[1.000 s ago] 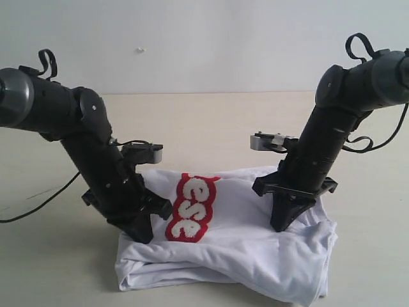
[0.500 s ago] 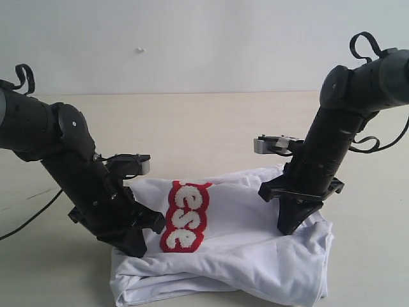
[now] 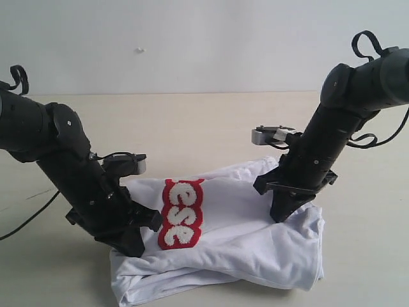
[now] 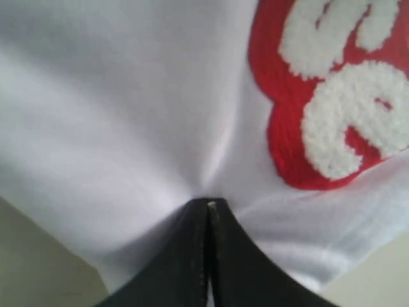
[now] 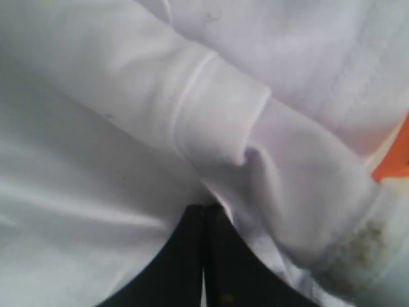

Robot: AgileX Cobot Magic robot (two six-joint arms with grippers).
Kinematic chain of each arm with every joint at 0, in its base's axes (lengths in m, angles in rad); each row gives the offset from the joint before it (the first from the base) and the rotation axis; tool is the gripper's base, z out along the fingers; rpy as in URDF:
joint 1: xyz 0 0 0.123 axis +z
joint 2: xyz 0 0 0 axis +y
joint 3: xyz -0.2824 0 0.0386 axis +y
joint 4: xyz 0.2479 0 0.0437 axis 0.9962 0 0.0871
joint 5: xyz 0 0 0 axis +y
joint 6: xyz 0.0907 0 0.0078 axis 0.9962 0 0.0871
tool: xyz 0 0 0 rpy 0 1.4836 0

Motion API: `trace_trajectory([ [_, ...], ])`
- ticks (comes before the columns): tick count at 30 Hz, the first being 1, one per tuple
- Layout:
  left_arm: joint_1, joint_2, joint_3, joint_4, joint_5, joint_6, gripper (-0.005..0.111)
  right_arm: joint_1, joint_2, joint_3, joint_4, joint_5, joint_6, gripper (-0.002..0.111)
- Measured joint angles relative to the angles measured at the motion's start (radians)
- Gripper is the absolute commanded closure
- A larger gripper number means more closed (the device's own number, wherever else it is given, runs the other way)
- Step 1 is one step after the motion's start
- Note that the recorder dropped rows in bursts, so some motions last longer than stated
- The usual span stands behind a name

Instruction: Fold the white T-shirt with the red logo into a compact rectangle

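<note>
The white T-shirt (image 3: 236, 236) lies in a folded, rumpled bundle on the tan table (image 3: 211, 128). Its red logo (image 3: 181, 214) faces up, with only the letters "ese" showing. My left gripper (image 3: 136, 246) is shut, pinching the shirt's front left corner beside the logo. The left wrist view shows cloth (image 4: 115, 96) puckered at the closed tips (image 4: 209, 203), with the logo (image 4: 287, 128) close by. My right gripper (image 3: 279, 217) is shut on nothing, its tips pressed against the shirt's right part. The right wrist view shows its tips (image 5: 206, 208) buried in folds under a hemmed edge (image 5: 217, 109). An orange tag (image 5: 397, 160) peeks out.
Bare tan tabletop surrounds the shirt, with a pale wall (image 3: 204, 38) behind its far edge. A black cable (image 3: 25, 224) trails over the table at the left. Both black arms lean in over the shirt from either side.
The left gripper has moved slightly left, and both have stayed shut. The shirt has slid left with it.
</note>
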Motion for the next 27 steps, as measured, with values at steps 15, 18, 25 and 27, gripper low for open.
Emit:
trace_trajectory([
  [15,0.004,-0.103,0.016,-0.003,-0.025,0.064,0.049,0.000,-0.124,0.000,0.009,-0.031,-0.057,0.108],
  [18,0.004,-0.117,0.017,-0.010,-0.019,0.066,0.025,0.000,-0.130,0.000,0.010,-0.013,-0.057,0.108],
  [25,0.004,-0.257,0.019,-0.023,-0.098,0.056,0.045,0.000,-0.249,0.002,-0.035,-0.005,-0.030,0.108],
  [27,0.004,-0.320,0.019,0.002,-0.142,0.051,0.058,0.000,-0.302,0.002,-0.082,-0.012,0.007,0.108],
])
